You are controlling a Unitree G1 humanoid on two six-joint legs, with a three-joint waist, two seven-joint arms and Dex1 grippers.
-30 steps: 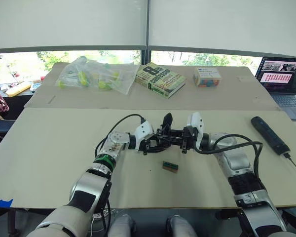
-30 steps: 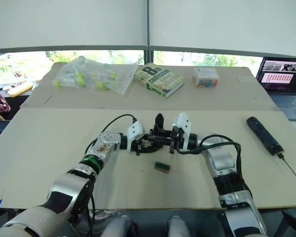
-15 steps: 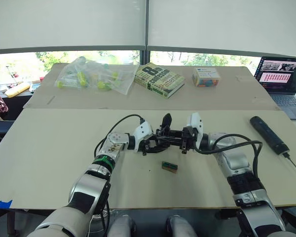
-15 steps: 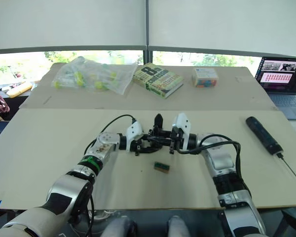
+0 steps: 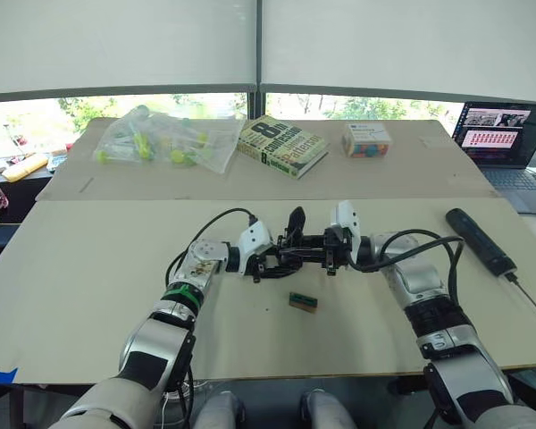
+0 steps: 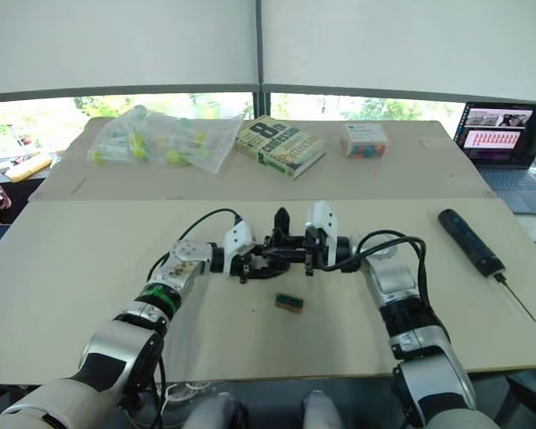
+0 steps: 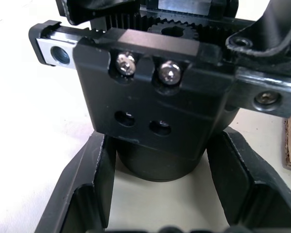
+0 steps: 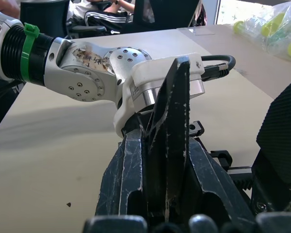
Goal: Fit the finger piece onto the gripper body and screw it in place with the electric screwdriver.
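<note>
Both grippers meet at the gripper body (image 5: 290, 253): left gripper (image 7: 160, 194) grasps its base, right gripper (image 8: 167, 184) clenched on the finger piece (image 8: 170, 131); we seat it squarely before fetching the screwdriver (image 5: 481, 241) off right

Table (image 5: 89, 268) pale beige, the board (image 5: 339, 174) behind it a shade browner; gripper body (image 7: 150, 97) matte black with two silver screw heads, the finger piece (image 8: 170, 141) black with pale scuff marks along its edge, the electric screwdriver (image 5: 481, 241) black with a thin metal bit. Left gripper (image 5: 266, 264) and right gripper (image 5: 330, 256) both black-fingered on white housings, the left arm silver with a green band at the wrist. Clear bag (image 5: 165, 140) speckled with yellow-green pieces, book (image 5: 282, 144) pale cream with dark and green lettering, small box (image 5: 366, 140) white with multicoloured dots, small block (image 5: 303, 302) dark with a brown edge, laptop (image 5: 500, 134) screen pink and white.
</note>
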